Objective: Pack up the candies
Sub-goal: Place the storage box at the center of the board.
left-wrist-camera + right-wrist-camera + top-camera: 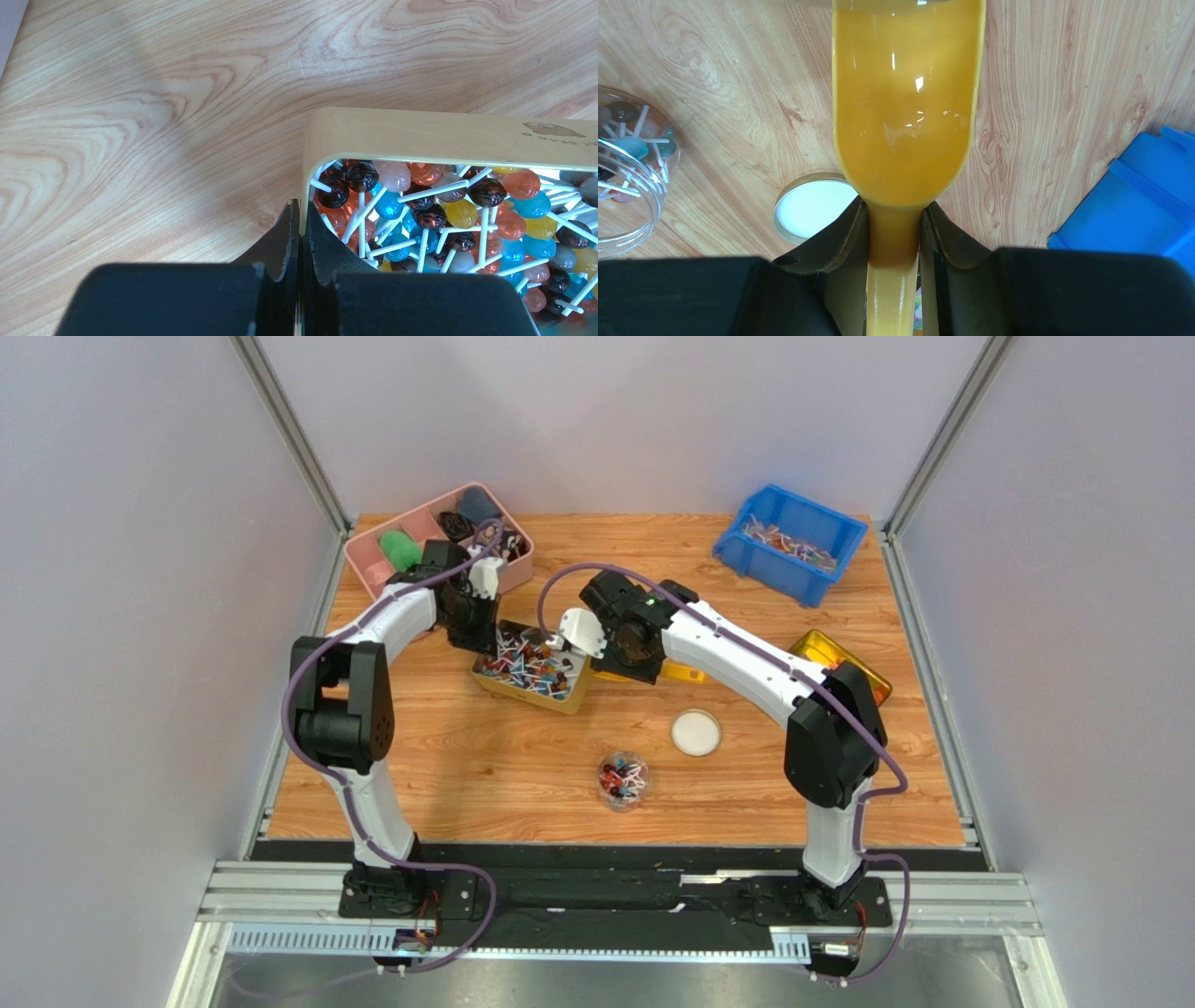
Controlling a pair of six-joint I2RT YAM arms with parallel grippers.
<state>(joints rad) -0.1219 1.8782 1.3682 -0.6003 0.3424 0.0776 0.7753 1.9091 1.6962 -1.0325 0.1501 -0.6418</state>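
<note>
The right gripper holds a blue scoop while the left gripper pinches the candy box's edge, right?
No: the scoop in the right gripper is orange, not blue, as the right wrist view shows. The left gripper does pinch the candy box.

Candies (526, 661) in a tray (536, 697), middle of the table (421, 784).
Before it we see a jar (622, 780), a lid (696, 734) to its right.

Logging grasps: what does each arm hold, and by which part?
The left gripper pinches the box by its wall; the right gripper holds the orange scoop by its handle.
</note>
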